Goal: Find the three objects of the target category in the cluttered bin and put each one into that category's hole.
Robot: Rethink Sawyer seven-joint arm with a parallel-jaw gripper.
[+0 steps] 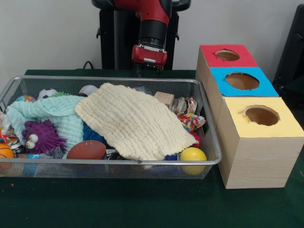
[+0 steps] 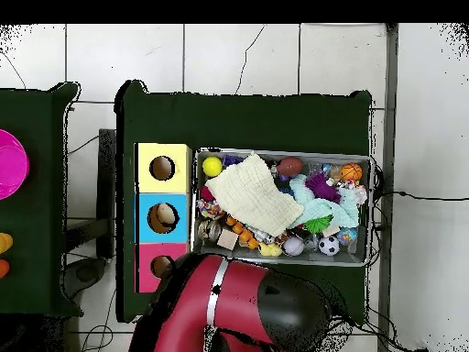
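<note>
Green felt table (image 1: 142,204) bears wire-mesh bin (image 1: 209,142) with waffle-textured cream cloth (image 1: 135,121).

- Your red and black arm (image 1: 153,23) comes down just behind the far rim of the wire bin (image 1: 109,79).
- Your gripper (image 1: 148,71) hangs just above that rim; its fingers are too dark to read.
- From overhead, the arm covers the bin's near-left corner.

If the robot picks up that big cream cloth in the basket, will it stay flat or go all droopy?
Probably droopy: the cream cloth already sags over the toys beneath it. It looks thin and quilted, so likely light. Lifted by one corner, it may drag the mint cloth or small toys it touches.
</note>
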